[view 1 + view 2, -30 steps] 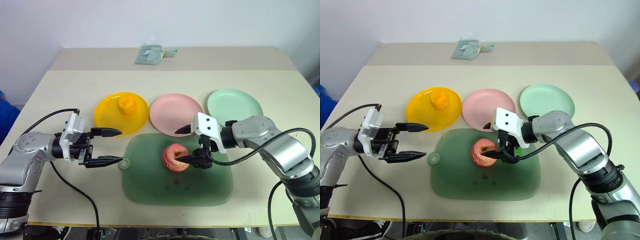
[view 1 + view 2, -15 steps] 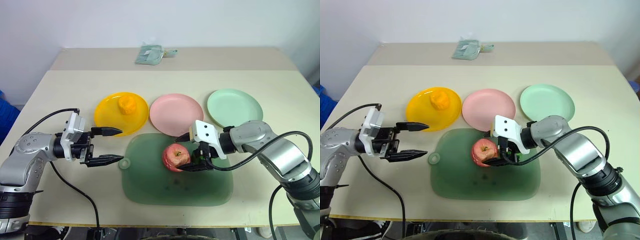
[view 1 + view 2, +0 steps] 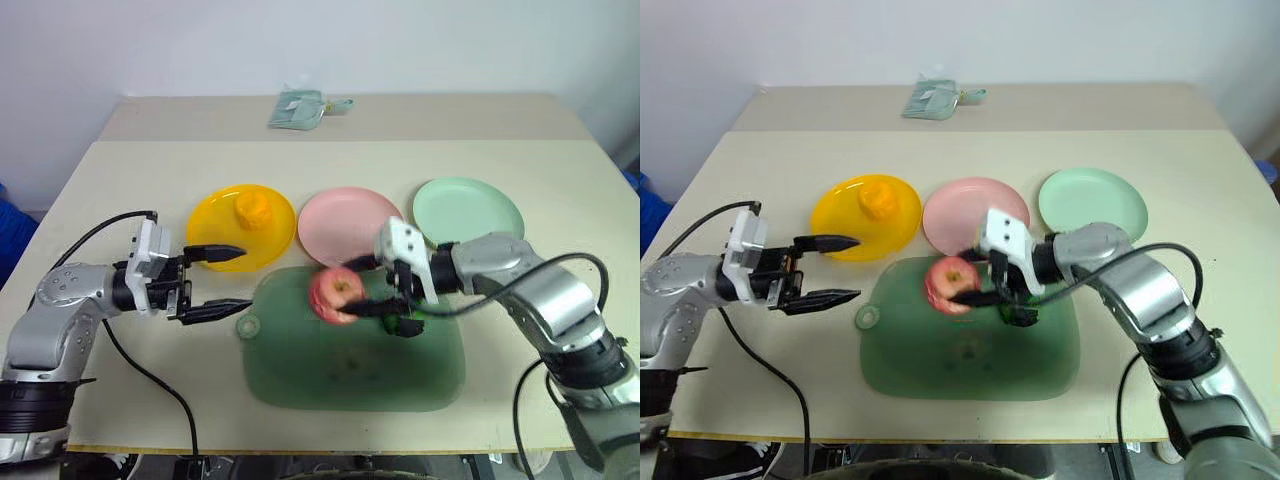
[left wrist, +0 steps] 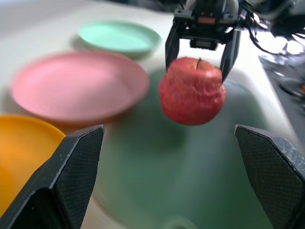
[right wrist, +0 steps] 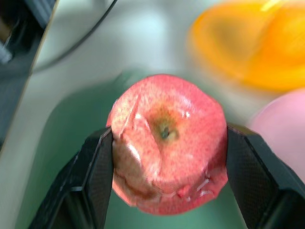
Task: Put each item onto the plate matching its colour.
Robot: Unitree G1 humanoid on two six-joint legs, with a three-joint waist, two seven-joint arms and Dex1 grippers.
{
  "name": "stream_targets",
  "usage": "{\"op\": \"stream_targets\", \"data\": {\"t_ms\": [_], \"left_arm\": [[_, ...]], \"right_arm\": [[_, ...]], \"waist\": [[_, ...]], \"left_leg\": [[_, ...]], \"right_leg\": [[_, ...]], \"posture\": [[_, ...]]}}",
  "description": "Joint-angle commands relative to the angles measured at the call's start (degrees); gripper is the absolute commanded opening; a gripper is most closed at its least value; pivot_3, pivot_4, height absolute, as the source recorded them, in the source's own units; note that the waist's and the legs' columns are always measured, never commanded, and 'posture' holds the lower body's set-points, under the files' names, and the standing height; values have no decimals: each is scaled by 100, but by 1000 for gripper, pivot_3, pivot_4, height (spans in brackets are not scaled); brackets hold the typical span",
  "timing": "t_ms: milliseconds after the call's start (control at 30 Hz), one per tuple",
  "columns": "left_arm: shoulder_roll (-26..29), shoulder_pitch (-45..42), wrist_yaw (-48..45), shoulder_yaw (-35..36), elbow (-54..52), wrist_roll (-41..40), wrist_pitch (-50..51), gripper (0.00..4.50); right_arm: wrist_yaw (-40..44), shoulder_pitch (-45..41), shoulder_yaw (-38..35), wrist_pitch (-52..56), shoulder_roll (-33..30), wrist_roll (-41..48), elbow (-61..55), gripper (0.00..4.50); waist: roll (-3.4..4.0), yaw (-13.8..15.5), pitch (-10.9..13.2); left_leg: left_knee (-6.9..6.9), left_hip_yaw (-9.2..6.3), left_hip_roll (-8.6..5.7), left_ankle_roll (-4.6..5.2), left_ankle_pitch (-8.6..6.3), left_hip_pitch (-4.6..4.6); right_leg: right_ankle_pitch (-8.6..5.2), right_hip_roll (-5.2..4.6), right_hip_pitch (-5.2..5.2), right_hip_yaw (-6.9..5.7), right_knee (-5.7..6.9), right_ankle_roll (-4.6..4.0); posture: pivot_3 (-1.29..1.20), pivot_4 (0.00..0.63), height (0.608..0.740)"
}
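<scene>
The right hand [image 3: 375, 285] has clamped on the apple [image 3: 336, 294] and lifted it off the mat [image 3: 350, 360], ready for the pink plate [image 3: 345, 215]; left hand [image 3: 222, 280] stays apart.

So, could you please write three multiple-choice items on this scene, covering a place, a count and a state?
1. Where is the orange-yellow fruit?
A. on the yellow plate
B. on the green mat
C. on the pink plate

2. How many round plates are on the table?
A. two
B. three
C. four

3. What state is the red apple in?
A. lying on the mat
B. resting on the mint plate
C. held in the right gripper

Answers: 1 A, the fruit sits on yellow plastic. 2 B, yellow, pink and mint. 3 C, black fingers clamp both its sides.
</scene>
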Motion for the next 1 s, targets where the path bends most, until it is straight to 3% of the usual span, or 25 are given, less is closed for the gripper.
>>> {"op": "stream_targets", "data": {"t_ms": [33, 333, 400, 467, 600, 700, 833, 1000], "left_arm": [[-131, -236, 366, 211, 186, 209, -412, 4500], [-141, -199, 328, 104, 78, 54, -209, 4500], [-118, -215, 311, 114, 101, 87, -214, 4500], [-82, -232, 258, 140, 106, 59, -160, 4500], [-27, -214, 119, 214, 43, -88, -61, 4500], [29, -202, 62, 250, 5, -237, 106, 4500], [218, -64, -254, 174, -235, -530, 519, 4500], [370, 166, -608, 11, -480, -552, 641, 4500]], "right_arm": [[-603, -375, -389, -310, 212, -299, 579, 2722], [-824, -289, 199, -1173, 135, -1375, 1403, 2722], [-799, -249, 245, -1321, 146, -1481, 1471, 3749], [-714, -236, 127, -1281, 184, -1343, 1374, 4453], [-630, -268, -309, -1491, 333, -965, 1167, 4453], [-402, -143, -750, -947, 298, -232, 768, 4453], [901, 570, -1115, -256, -760, 863, -112, 4453], [1355, 1266, -709, -647, -1646, 404, -337, 4453]], "waist": [[-1, 7, -1], [-2, -43, -1], [-2, -50, -1], [-2, -51, -1], [-2, -47, -1], [-2, -38, -1], [-2, 28, -1], [-1, -37, -1]], "left_leg": [[0, 0, -1, 0, 0, 1], [-4, 27, -2, -24, 15, -2], [-4, 27, -2, -21, 13, -1], [-4, 27, -1, -21, 13, -1], [-4, 27, -1, -21, 13, -1], [-4, 27, -1, -20, 13, -1], [-1, 25, -1, 16, -9, -1], [8, 35, 0, 27, -16, 2]], "right_leg": [[0, 0, 0, 0, 0, 0], [1, 0, -12, 25, 5, 1], [1, 2, -13, 25, 7, 1], [1, 2, -14, 26, 8, 1], [1, 3, -14, 26, 8, 1], [1, 2, -13, 26, 7, 2], [1, 1, -5, 25, -2, 2], [1, -4, 1, 35, -8, 2]], "posture": [[0, 150, 738], [0, 150, 738], [0, 150, 738], [0, 150, 738], [0, 150, 738], [0, 150, 738], [0, 150, 738], [0, 150, 738]]}}
